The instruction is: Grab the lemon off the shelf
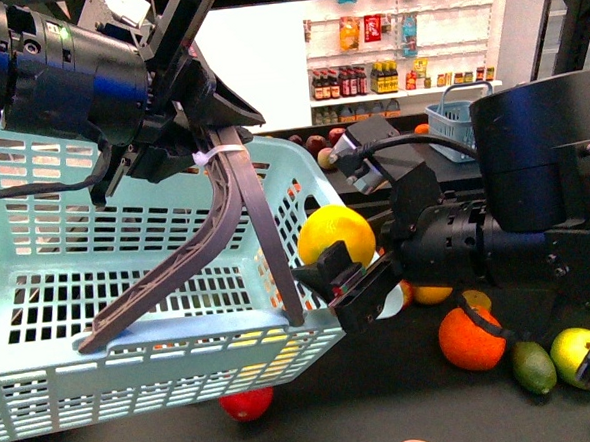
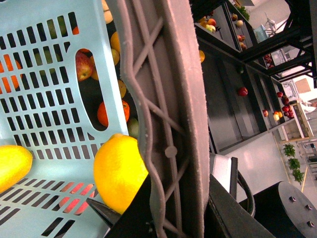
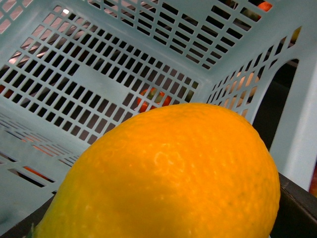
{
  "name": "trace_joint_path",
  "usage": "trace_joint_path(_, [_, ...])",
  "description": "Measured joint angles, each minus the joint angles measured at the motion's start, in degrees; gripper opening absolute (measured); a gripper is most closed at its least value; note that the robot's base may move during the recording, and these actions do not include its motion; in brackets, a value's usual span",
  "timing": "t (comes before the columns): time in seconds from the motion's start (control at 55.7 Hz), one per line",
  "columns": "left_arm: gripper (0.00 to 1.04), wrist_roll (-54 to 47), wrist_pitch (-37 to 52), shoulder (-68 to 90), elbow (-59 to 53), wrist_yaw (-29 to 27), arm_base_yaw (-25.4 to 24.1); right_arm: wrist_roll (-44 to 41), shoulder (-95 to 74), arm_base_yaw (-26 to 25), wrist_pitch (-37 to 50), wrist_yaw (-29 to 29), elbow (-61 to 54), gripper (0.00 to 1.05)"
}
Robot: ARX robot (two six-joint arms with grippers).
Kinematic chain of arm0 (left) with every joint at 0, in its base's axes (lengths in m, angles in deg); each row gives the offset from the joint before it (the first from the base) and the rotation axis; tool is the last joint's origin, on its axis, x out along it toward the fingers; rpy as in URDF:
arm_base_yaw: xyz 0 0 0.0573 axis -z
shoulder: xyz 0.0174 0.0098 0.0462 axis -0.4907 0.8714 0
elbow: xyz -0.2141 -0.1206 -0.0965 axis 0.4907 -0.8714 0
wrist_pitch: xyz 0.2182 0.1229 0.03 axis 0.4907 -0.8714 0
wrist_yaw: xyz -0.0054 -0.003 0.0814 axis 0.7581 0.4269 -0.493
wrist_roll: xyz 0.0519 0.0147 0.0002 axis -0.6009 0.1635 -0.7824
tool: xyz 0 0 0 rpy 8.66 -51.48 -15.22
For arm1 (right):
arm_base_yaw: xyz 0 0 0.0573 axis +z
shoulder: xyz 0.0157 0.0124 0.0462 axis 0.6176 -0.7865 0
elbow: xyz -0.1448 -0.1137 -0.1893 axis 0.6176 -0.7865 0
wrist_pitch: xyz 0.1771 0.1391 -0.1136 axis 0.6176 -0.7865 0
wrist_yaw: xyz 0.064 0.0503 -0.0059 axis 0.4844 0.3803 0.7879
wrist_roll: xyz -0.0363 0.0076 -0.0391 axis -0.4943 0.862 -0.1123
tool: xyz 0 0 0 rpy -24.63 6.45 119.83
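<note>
Lemon: the bright yellow lemon (image 1: 336, 233) is off the shelf, held in the air at the right end of the basket, level with its rim; the right wrist view is almost filled by its pitted skin, with the basket's inside behind it
Right tool: the right tool (image 1: 345, 280) pinches the lemon between its black fingers (image 1: 323, 267), reaching in from the right
Left tool: the left tool (image 1: 195, 137) is clamped on the handle at its top
Basket: a pale blue slotted basket (image 1: 126, 241) hangs tilted from its grey handle (image 1: 229, 200), above the shelf deck
Inside the basket: a second yellow fruit (image 2: 12, 166) lies on the basket floor in the left wrist view
Shelf: the black deck of the shelf (image 1: 386, 396) carries loose fruit, an orange (image 1: 473, 338), a green fruit (image 1: 533, 367) just beside it, a yellow-green fruit (image 1: 576, 352) and a red fruit (image 1: 247, 402) under the basket
Background: white wall shelves (image 1: 405, 49) hold bottles
</note>
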Motion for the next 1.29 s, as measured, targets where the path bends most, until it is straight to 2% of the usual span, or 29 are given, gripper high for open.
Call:
trace_joint_path(0.036, [0.14,0.00,0.00,0.00,0.00,0.00,0.00,-0.07,-0.07,0.15,-0.11,-0.20,0.09,0.82])
trace_joint_path(0.126, [0.14,-0.02,0.00,0.00,0.00,-0.02,0.02,0.48,-0.09,0.39,-0.09,-0.42,0.26,0.96])
trace_joint_path(0.162, [0.14,-0.02,0.00,0.00,0.00,-0.02,0.02,0.83,-0.07,0.39,-0.09,-0.48,0.39,0.99])
trace_joint_path(0.323, [0.14,0.04,0.00,0.00,0.00,0.02,0.02,2.91,1.11,-0.46,0.20,-2.56,0.61,0.97])
trace_joint_path(0.521, [0.14,-0.13,-0.02,0.09,0.00,-0.24,0.00,2.99,12.74,-5.18,-1.84,-10.75,-1.27,0.97])
trace_joint_path(0.665, [0.14,-0.04,-0.02,0.09,0.00,-0.20,0.02,3.02,25.18,-9.70,-3.58,-14.05,-9.01,0.97])
trace_joint_path(0.862, [0.14,-0.02,-0.02,0.09,0.00,-0.02,0.02,4.79,42.62,-16.24,-5.57,-13.99,-22.75,0.97])
trace_joint_path(1.042, [0.14,-0.04,-0.02,0.09,0.00,-0.04,0.00,9.44,62.49,-20.52,-14.45,-13.42,-34.67,0.97])
trace_joint_path(1.078, [0.14,-0.02,-0.02,0.09,0.00,-0.15,0.00,10.71,68.37,-19.12,-14.43,-19.23,-38.34,0.90])
trace_joint_path(1.132, [0.14,-0.02,-0.02,0.09,0.00,-0.15,0.00,11.19,73.42,-18.01,-15.17,-22.01,-41.44,0.82])
trace_joint_path(1.293, [0.14,0.00,-0.02,0.09,0.00,-0.07,0.00,11.96,86.77,-17.35,-19.85,-23.08,-49.83,0.56])
